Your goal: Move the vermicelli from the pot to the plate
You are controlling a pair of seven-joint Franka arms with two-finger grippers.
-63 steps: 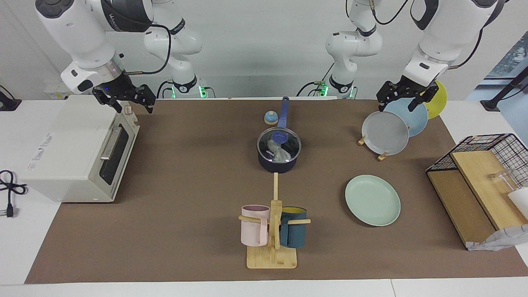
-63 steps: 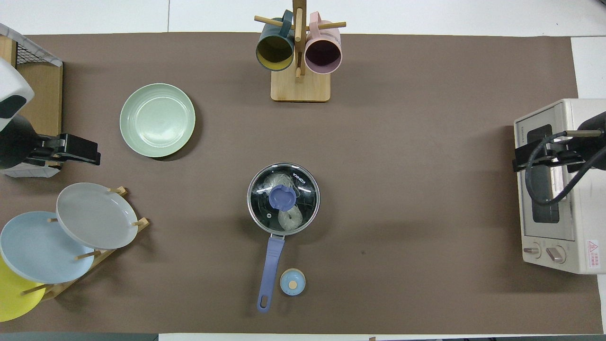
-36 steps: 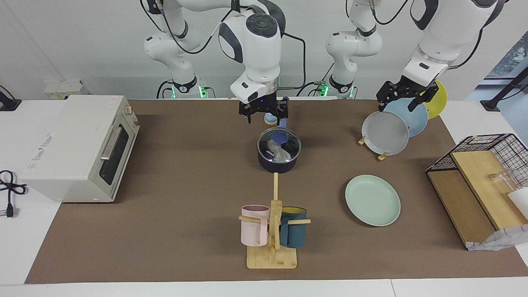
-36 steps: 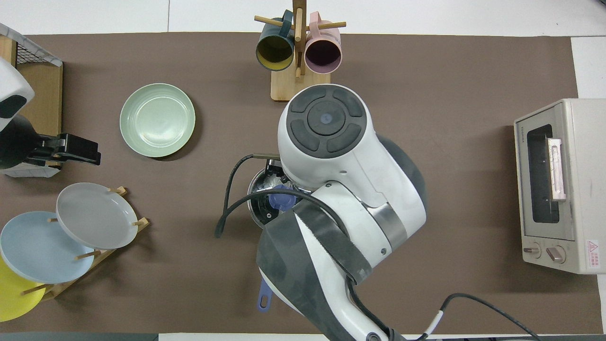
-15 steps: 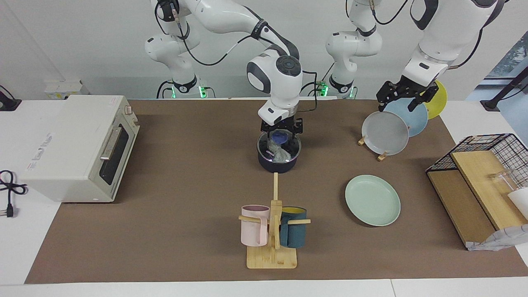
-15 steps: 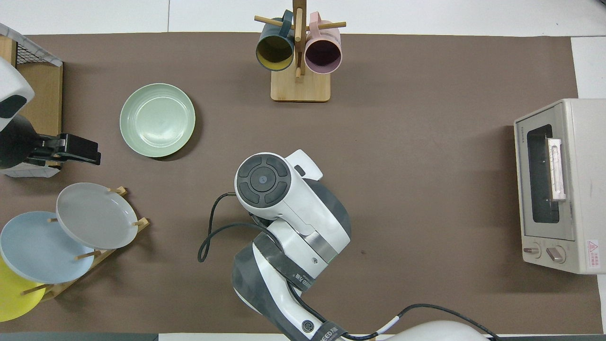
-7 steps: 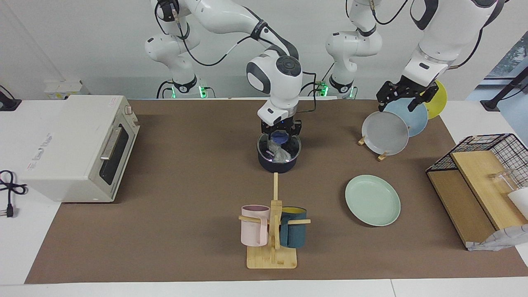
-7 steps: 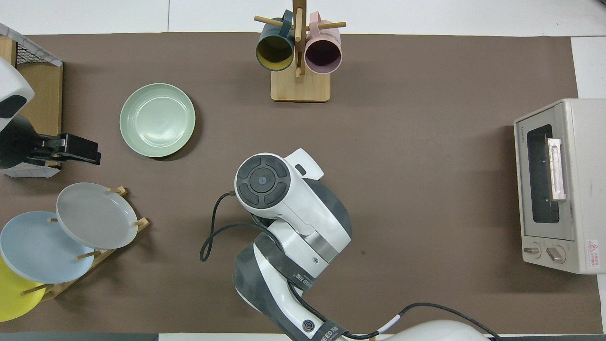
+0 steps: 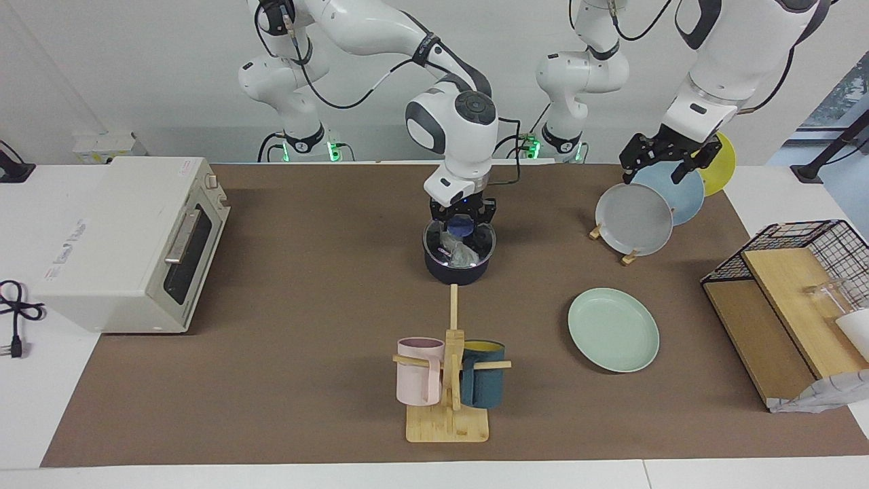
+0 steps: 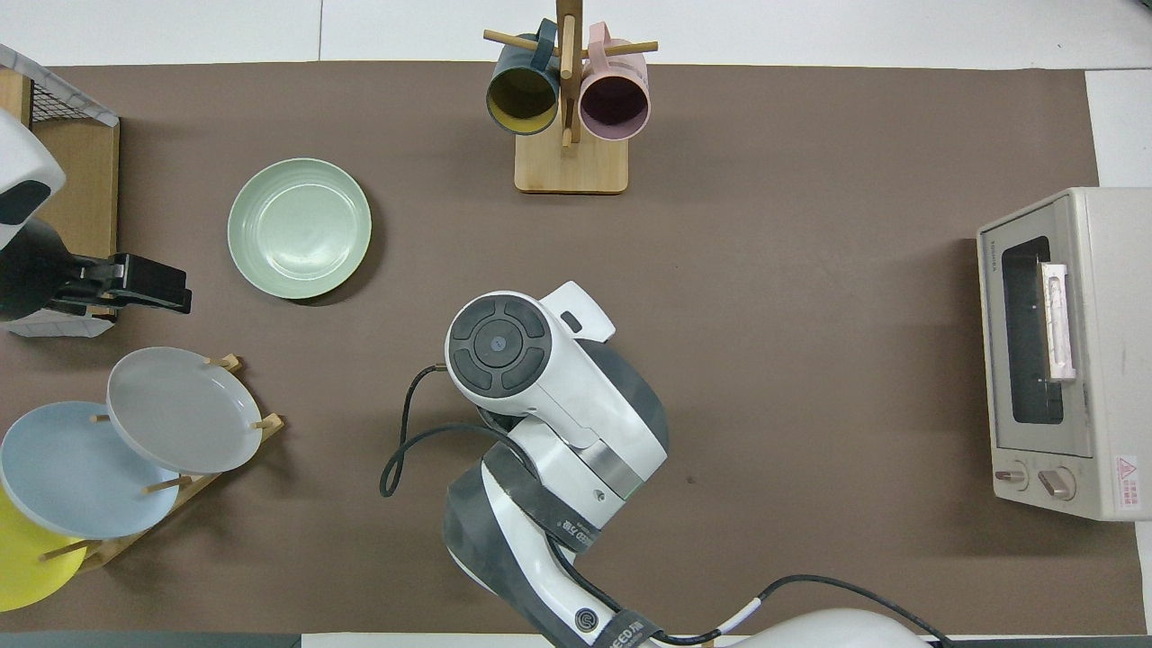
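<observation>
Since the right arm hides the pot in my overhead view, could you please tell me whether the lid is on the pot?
Observer: Yes. In the facing view the glass lid sits on the pot.
Operator: Thank you. Where is the right end effector?
Observer: The right end effector is down at the lid's blue knob. I cannot tell whether it grips the knob.
Operator: And is the vermicelli inside?
Observer: Yes, the vermicelli shows through the lid, in the pot.
</observation>
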